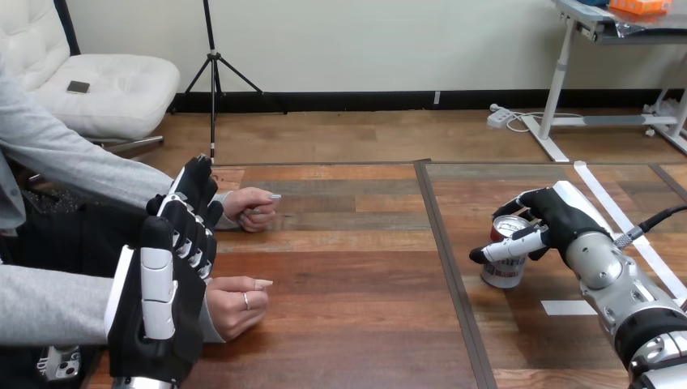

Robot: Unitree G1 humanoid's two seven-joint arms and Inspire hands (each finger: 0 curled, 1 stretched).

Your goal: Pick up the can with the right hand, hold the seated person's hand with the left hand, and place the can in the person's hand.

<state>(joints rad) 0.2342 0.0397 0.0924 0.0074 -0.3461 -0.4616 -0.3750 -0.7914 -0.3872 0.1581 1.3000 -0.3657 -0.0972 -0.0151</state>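
Wooden table (348, 324) | right hand (559, 215) fingers round can (504, 271), print unreadable | left hand (166, 284) fingers straight

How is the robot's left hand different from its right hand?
The left hand stands upright with straight fingers, while the right hand reaches sideways with its fingers curled round the can. The left hand is beside the person's hands at the left side of the table, while the right hand is far off at its right side. Both hands are black with white shells.
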